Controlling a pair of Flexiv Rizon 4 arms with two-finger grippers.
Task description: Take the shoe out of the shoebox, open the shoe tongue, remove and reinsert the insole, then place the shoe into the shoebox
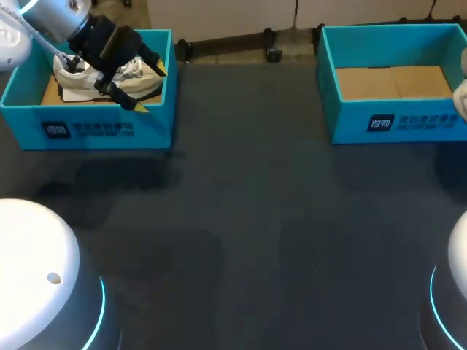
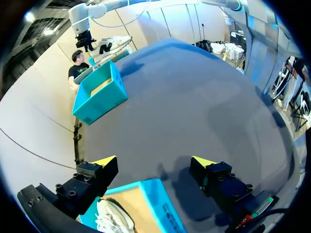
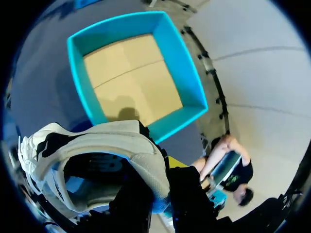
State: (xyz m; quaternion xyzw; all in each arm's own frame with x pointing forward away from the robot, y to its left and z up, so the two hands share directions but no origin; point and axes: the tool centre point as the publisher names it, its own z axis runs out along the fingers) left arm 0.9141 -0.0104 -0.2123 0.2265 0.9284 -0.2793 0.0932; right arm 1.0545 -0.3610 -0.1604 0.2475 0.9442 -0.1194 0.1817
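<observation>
Surface: dark; it carries two teal boxes toward its far side, well apart, one for each arm.
Left end effector: spread and holding nothing. It hangs over the near right corner of the left shoebox, one yellow tip above the front wall and the other above the side wall.
White shoe: lies inside the left shoebox on its cardboard floor, partly under the left arm's wrist.
Why spread: I judge the fingers are set wide to straddle this shoe for the take-out.
Right end effector: pinching the held shoe at its heel collar. One finger is outside with its yellow tip showing; the other appears to be inside the opening.
Why that hold: a grip on the collar probably leaves the tongue and insole reachable.
Right shoebox: only a bare cardboard floor inside; the held shoe hangs above it, off the surface.
</observation>
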